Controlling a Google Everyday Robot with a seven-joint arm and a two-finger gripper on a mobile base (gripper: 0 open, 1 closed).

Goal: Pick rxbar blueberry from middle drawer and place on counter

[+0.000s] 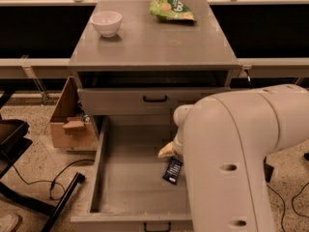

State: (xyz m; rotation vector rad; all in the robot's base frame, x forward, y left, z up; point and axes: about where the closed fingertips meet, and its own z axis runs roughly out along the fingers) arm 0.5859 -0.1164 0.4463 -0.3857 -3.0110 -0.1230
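tool down in the open middle drawer
my tool sits just above the rxbar blueberry lying on the drawer floor, lower centre; it's open.
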